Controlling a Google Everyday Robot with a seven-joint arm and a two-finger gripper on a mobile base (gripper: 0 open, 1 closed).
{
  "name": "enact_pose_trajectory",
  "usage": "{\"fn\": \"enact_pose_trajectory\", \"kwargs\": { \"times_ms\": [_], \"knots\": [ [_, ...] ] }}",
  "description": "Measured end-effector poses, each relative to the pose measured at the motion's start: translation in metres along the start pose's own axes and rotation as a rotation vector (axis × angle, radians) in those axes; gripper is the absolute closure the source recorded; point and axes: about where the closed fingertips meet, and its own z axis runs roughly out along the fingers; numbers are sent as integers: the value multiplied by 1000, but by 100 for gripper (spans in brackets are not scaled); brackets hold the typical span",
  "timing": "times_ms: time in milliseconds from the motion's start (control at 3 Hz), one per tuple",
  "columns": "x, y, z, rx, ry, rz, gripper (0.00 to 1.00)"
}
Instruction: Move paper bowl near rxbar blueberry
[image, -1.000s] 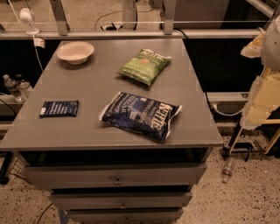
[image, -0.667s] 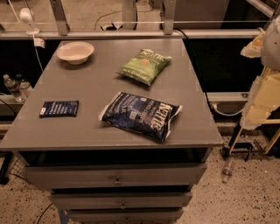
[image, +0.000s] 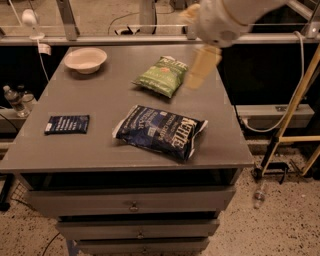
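The paper bowl (image: 85, 59) is off-white and stands upright at the table's far left corner. The rxbar blueberry (image: 67, 124) is a small flat navy wrapper lying near the left edge, closer to the front. My gripper (image: 199, 71) hangs blurred above the far right part of the table, just right of a green chip bag, well away from the bowl and the bar. It holds nothing that I can see.
A green chip bag (image: 161, 76) lies at the far middle of the grey table (image: 225, 150). A large dark blue Kettle chip bag (image: 161, 131) lies in the middle front. Drawers are below the tabletop. A rail runs behind the table.
My arm has swung in from the right side of the view to over the far right part of the table. The objects on the table have not moved.
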Motion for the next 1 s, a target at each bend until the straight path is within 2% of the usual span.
{"fn": "enact_pose_trajectory", "kwargs": {
  "times_ms": [333, 1000],
  "knots": [
    [-66, -48, 60, 15, -153, -70, 0],
    [-64, -54, 85, -2, -148, -87, 0]
  ]
}}
